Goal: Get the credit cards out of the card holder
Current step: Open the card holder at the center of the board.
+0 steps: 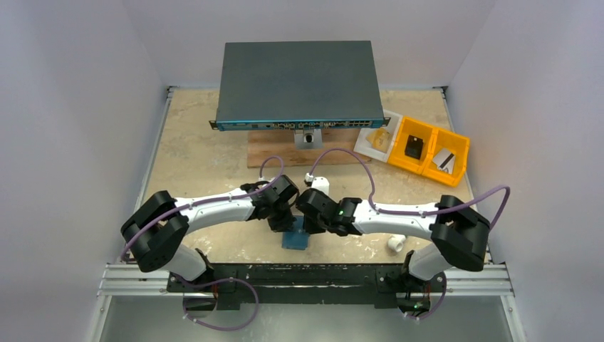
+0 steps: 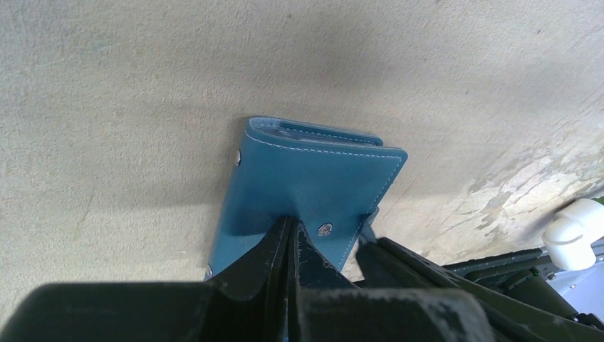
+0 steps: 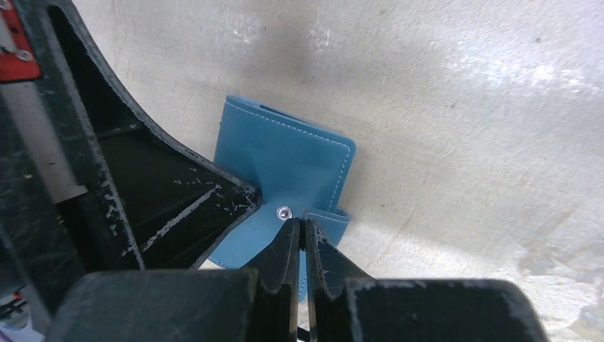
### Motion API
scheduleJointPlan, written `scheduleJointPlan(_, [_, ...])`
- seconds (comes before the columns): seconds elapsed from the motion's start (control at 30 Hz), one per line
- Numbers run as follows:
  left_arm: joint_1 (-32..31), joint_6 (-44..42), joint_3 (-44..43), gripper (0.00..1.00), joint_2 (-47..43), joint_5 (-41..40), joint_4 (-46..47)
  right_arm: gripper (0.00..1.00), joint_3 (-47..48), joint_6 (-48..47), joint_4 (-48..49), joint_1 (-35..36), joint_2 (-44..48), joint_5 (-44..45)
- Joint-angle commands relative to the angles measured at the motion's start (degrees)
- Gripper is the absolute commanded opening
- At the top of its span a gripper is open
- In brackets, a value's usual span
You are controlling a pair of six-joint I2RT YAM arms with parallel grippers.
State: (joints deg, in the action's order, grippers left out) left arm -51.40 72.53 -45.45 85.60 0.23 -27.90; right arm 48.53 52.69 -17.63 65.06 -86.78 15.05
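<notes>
Card holder (image 2: 313, 167) lies folded on the table, right at both sets of fingertips. Left gripper (image 2: 288, 229): fingers pressed together, seemingly pressing on the cover's face. Right gripper (image 3: 300, 231): fingers pressed together on the strap beside the snap (image 3: 284, 211). Step, as judged: opening the fold. Next likely needs the strap peeled away while the left anchors. Credit cards not seen. No legible writing or brand.
</notes>
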Motion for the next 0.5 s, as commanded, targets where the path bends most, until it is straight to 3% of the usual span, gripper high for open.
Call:
scheduleJointPlan(0.0, [-0.4, -0.2, 1.3, 0.00, 1.2, -1.5, -1.0, 0.00, -0.5, 0.5, -1.7, -1.1, 4.5, 1.1])
scheduleJointPlan(0.2, [-0.3, -5.7, -2.4, 0.00, -3.4, -2.4, -3.5, 0.00, 1.0, -0.2, -4.7, -1.6, 7.9, 2.2])
scheduleJointPlan(0.47, [1.0, -10.3, -5.0, 0.13, -14.0, -8.9, -13.1, 0.00, 6.1, -2.0, -9.3, -1.5, 10.3, 3.7])
